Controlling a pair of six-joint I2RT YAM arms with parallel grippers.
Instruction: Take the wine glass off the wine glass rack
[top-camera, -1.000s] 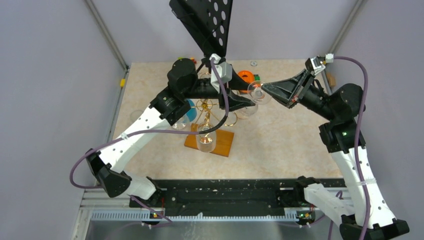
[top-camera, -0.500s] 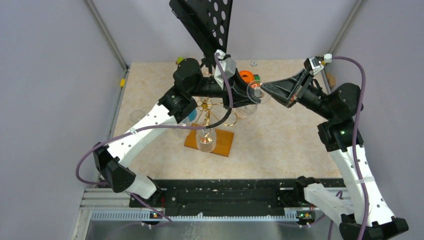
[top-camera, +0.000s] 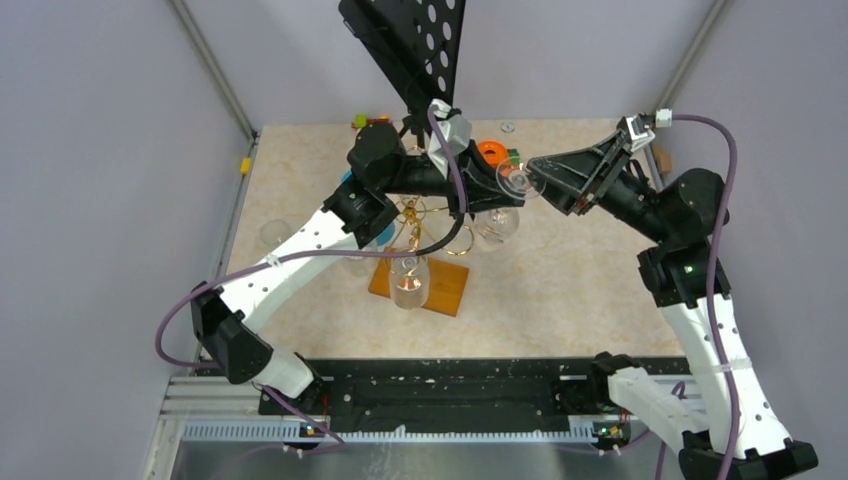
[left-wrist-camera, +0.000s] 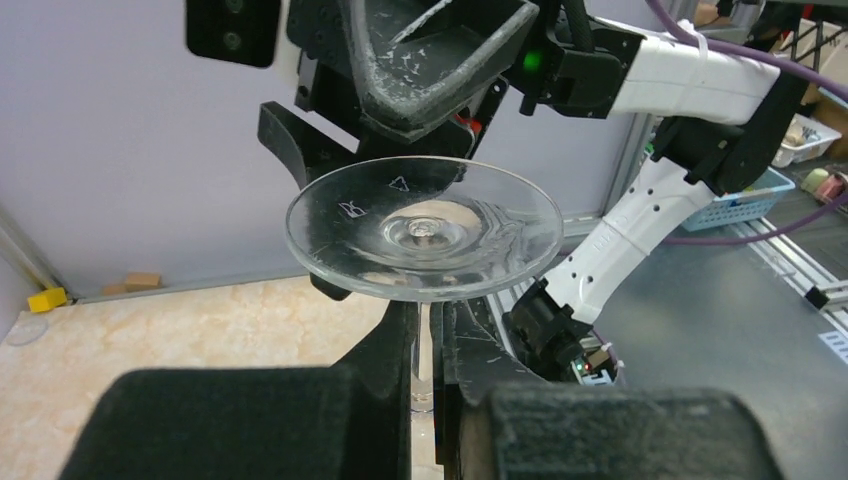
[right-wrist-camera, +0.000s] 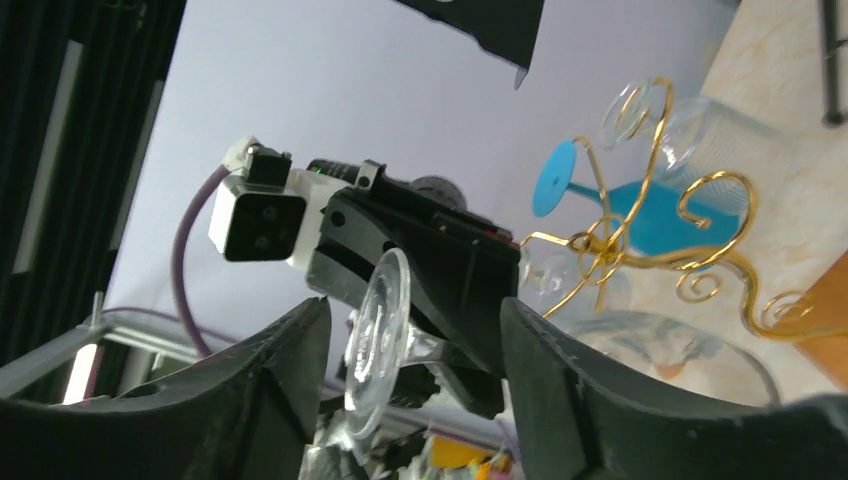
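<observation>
A clear wine glass (top-camera: 497, 222) hangs to the right of the wine glass rack (top-camera: 415, 215), a gold wire tree on a wooden base (top-camera: 447, 287). My left gripper (top-camera: 497, 196) is shut on its stem (left-wrist-camera: 425, 345), just under the round foot (left-wrist-camera: 423, 228). My right gripper (top-camera: 527, 181) stands open, its fingers (right-wrist-camera: 280, 370) on either side of the foot (right-wrist-camera: 378, 335) without touching it. The glass's bowl (right-wrist-camera: 670, 350) lies low in the right wrist view, with the rack's scroll arms (right-wrist-camera: 640, 240) behind it.
Another glass (top-camera: 410, 282) hangs upside down at the rack's front, and one more (right-wrist-camera: 700, 130) sits on a far arm. A blue watering can (right-wrist-camera: 600, 195) stands behind the rack. A black music stand (top-camera: 410, 40) rises at the back, by an orange object (top-camera: 490, 152).
My left gripper has come in from the left and shut on the glass's stem. My right gripper, which was shut on the foot, has opened and let it go.
</observation>
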